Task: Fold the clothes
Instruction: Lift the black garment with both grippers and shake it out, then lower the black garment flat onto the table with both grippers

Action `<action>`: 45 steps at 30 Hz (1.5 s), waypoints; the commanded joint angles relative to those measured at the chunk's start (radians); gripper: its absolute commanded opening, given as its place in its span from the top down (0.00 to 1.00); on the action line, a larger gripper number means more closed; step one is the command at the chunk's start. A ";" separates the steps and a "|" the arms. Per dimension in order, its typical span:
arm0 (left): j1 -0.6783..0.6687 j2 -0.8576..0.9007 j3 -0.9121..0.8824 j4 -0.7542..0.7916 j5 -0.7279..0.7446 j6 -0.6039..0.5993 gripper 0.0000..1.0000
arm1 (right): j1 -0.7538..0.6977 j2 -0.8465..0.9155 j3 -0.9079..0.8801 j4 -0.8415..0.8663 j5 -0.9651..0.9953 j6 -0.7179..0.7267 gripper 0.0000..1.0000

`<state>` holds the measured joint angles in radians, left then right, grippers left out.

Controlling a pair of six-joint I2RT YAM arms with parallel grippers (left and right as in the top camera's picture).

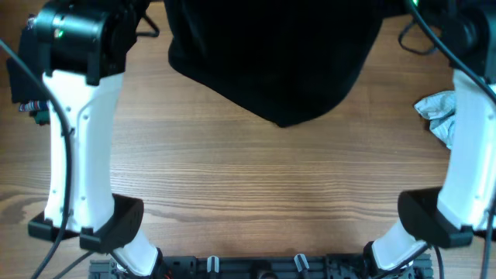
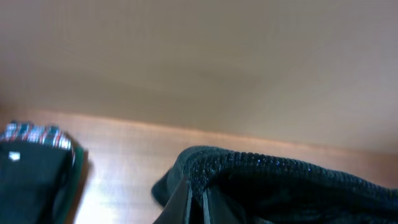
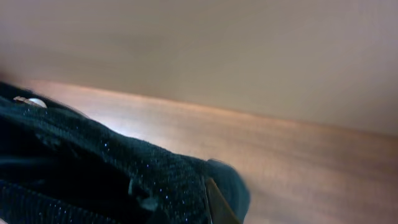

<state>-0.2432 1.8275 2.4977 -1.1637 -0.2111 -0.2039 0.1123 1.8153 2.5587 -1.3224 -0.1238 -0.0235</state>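
Note:
The clothes [image 1: 271, 58], a large black fuzzy knit garment, hang at the far middle of the table, with the lower edge drooping to a rounded point over the wood. In the left wrist view my left gripper [image 2: 198, 194] is shut on a ribbed knit edge of the clothes [image 2: 280, 180]. In the right wrist view my right gripper [image 3: 203, 194] is shut on another fold of the clothes [image 3: 93, 162]; only one tan fingertip [image 3: 219, 206] shows, the other is buried in the knit. A pale round button [image 3: 35, 102] sits at the far left edge. Both grippers are out of the overhead view.
A crumpled light blue cloth [image 1: 436, 110] lies at the right beside the right arm [image 1: 465, 155]. A smooth black garment with red plaid trim [image 2: 37, 163] lies at the left, behind the left arm [image 1: 77, 147]. Cables [image 1: 418, 35] trail at the far right.

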 commanded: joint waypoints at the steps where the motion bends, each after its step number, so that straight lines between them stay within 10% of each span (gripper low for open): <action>1: 0.071 -0.106 0.024 -0.085 -0.228 -0.021 0.96 | -0.068 -0.145 0.021 -0.069 0.185 0.000 0.96; 24: 0.071 -0.421 0.024 -0.489 -0.093 -0.202 0.96 | -0.068 -0.471 0.013 -0.286 0.175 0.217 0.95; 45: 0.072 -0.096 0.022 -0.500 -0.124 -0.201 0.96 | -0.068 -0.257 -0.334 -0.228 0.267 0.270 0.96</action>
<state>-0.2424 1.6791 2.5069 -1.6756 -0.0391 -0.4103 0.1101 1.5108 2.2230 -1.5822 -0.1333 0.2695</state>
